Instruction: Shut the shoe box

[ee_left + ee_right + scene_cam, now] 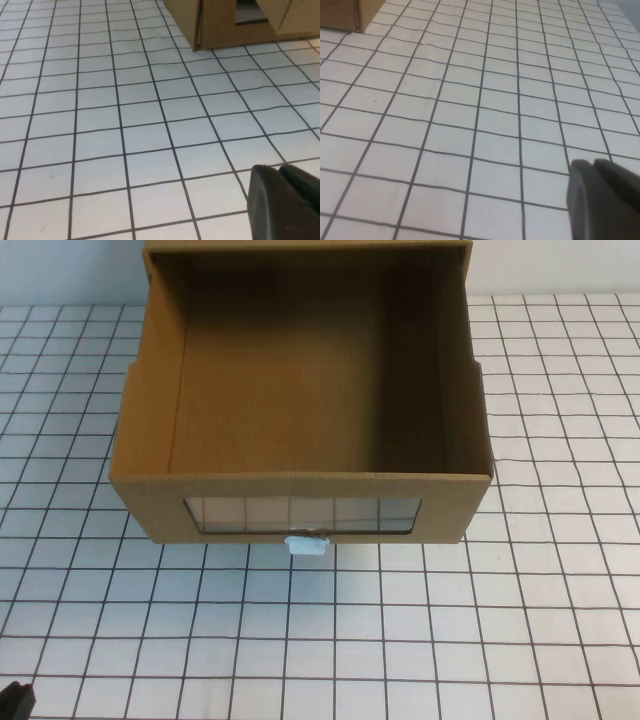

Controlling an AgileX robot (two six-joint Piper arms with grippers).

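Note:
The shoe box (300,380) is a brown cardboard drawer-style box at the table's far middle. Its drawer is pulled out toward me and is empty inside. The drawer front has a clear window (300,512) with a small white pull tab (306,546) just below it. My left gripper (279,169) is shut and empty, low over the table near the front left, far from the box (215,25). A dark bit of it shows in the high view (15,702). My right gripper (594,164) is shut and empty, far from the box's corner (345,12); it is outside the high view.
The table (480,640) is covered by a white cloth with a dark grid. A pale wall stands behind the box. Open cloth lies in front of the drawer and on both sides of it.

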